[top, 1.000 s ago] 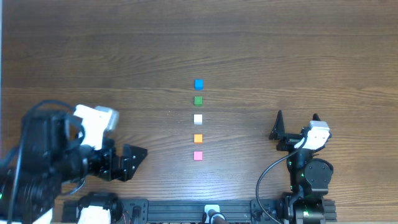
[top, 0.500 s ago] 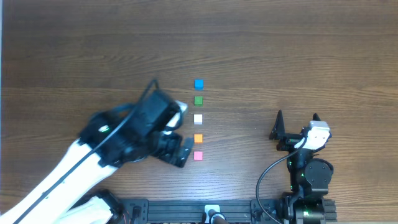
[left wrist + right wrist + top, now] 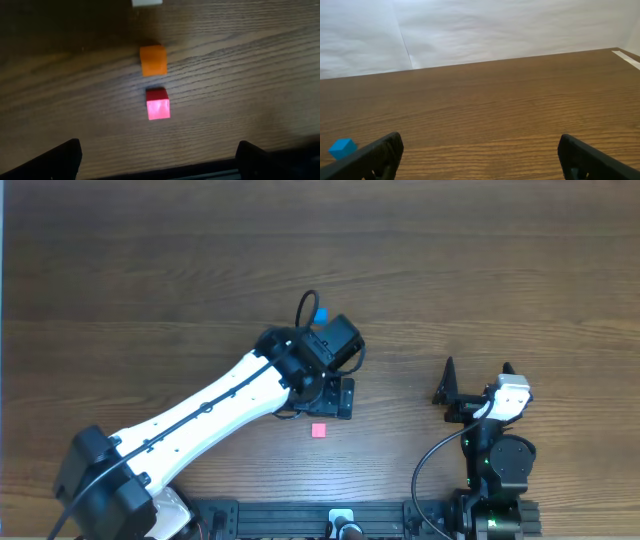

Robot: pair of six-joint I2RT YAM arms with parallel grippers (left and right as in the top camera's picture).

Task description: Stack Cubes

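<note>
Left wrist view shows my left claw (image 3: pixel 157 162) spread wide above the pink cube (image 3: pixel 158 104), which sits on the desk (image 3: pixel 250 75) just beside the orange cube (image 3: pixel 153 60), not touching. It looks small, rigid and light, probably smooth. I'd pinch two opposite flat sides, squared up, low enough not to tip it. My right claw (image 3: pixel 478 370) rests spread, well apart from the pink cube.
</note>
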